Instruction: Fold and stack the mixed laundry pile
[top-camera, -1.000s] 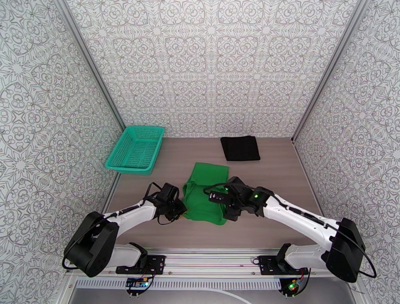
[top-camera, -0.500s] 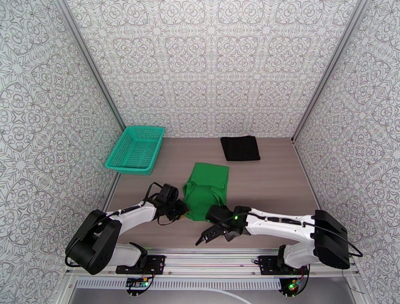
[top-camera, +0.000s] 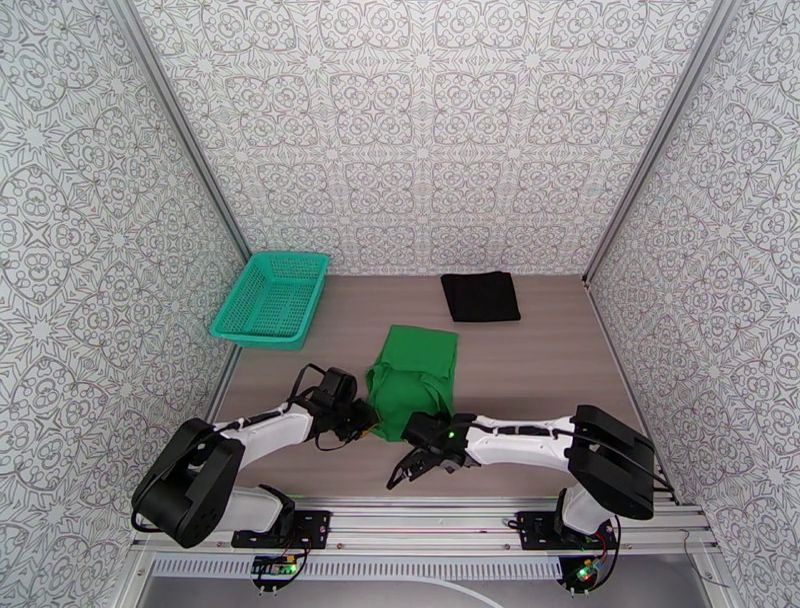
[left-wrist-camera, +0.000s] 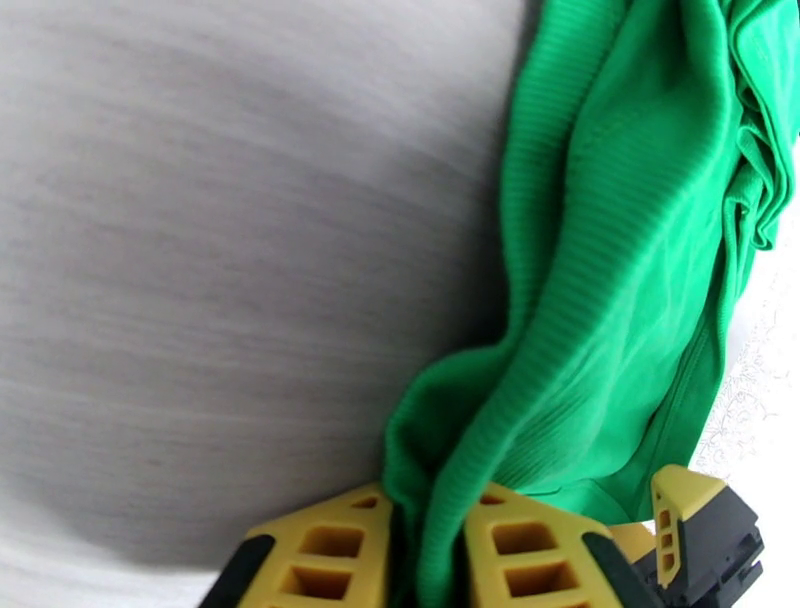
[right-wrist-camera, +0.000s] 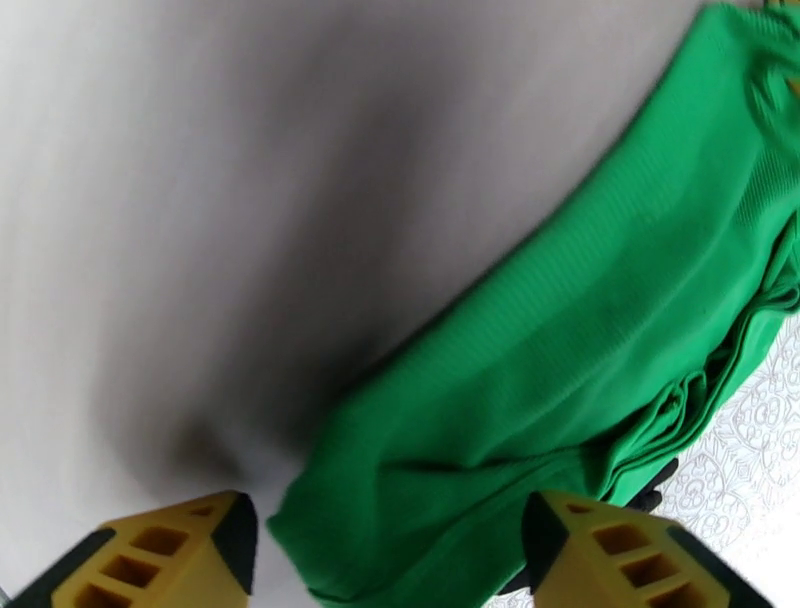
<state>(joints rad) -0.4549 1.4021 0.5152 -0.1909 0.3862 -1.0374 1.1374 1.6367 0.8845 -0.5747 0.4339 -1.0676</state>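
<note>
The green T-shirt (top-camera: 418, 375) lies loosely folded mid-bench (top-camera: 540, 370), its 8 o'clock corner pinched in the left gripper (left-wrist-camera: 430, 545). At its 6 o'clock edge, the right gripper (top-camera: 400, 474) stands wide. The black garment (top-camera: 481, 297) lies folded at 1 o'clock, the teal basket (top-camera: 272, 300) at 10 o'clock.

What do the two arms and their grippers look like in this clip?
The left arm and right arm have white links with bulky black joint housings and thin black cables. A green light glows at the right wrist. The gripper fingers are yellow with rectangular cut-outs and black backing.
</note>
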